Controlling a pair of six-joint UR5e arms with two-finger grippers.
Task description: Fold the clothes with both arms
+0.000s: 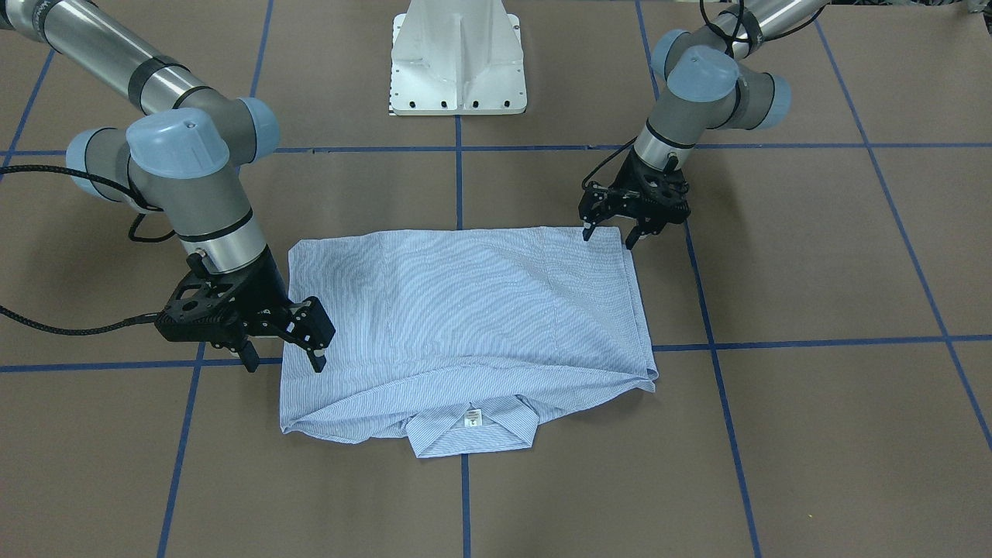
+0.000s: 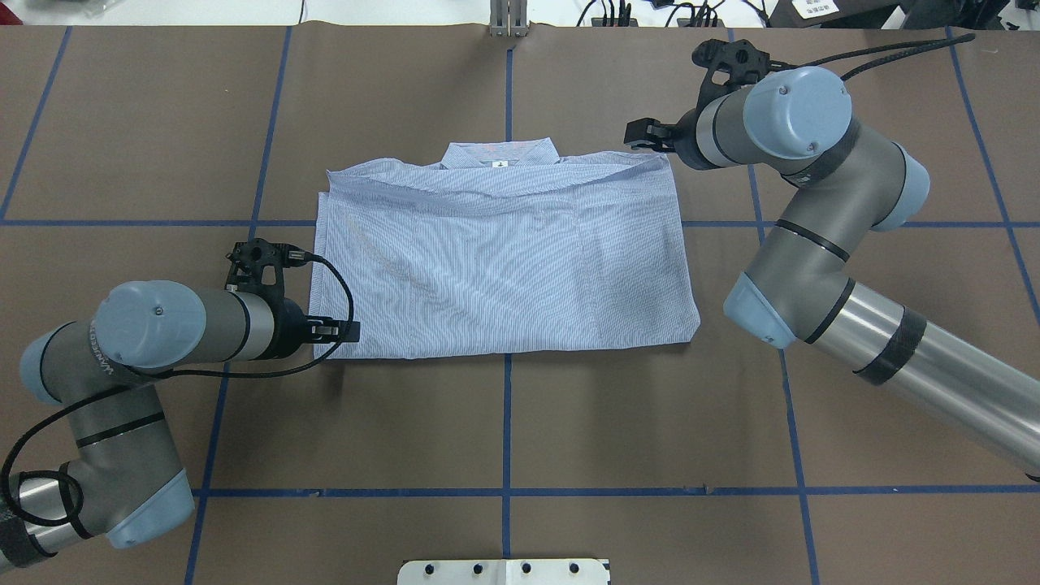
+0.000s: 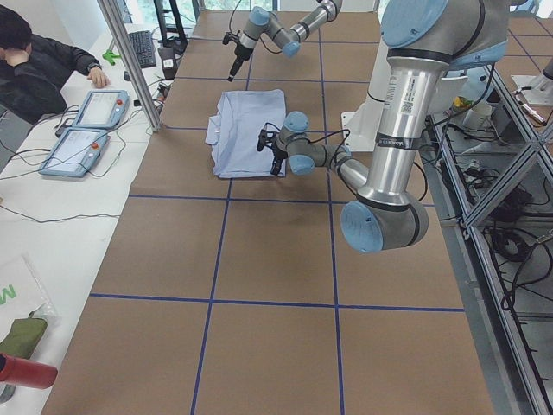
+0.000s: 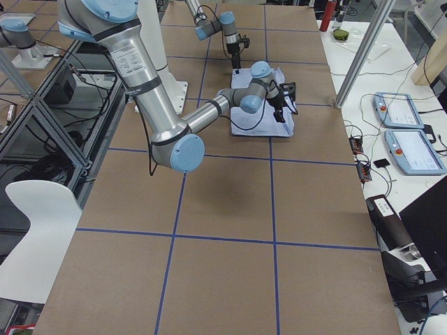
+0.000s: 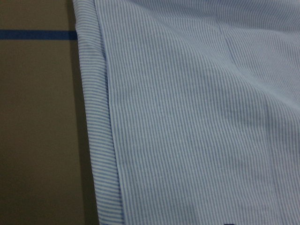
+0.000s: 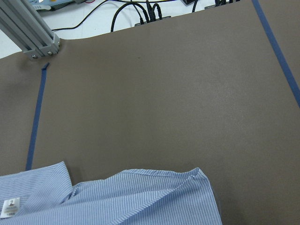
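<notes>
The shirt (image 1: 465, 310) lies folded flat on the bench (image 1: 775, 434) between the claws, one corner just under the open left claw (image 1: 610, 236) and its side edge below the right claw (image 1: 283, 360), also open, both placed, I'd say, to pinch it for another fold.

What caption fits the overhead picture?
Left gripper and right gripper at opposite corners of a folded blue shirt.

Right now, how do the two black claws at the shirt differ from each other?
The left gripper hangs at the shirt's corner nearest the robot's base; the right gripper is at the opposite side edge, toward the collar end. The right gripper has one finger over cloth, one over bare table; the left gripper's fingers flank the corner. Both are open, pointing down, holding nothing.
</notes>
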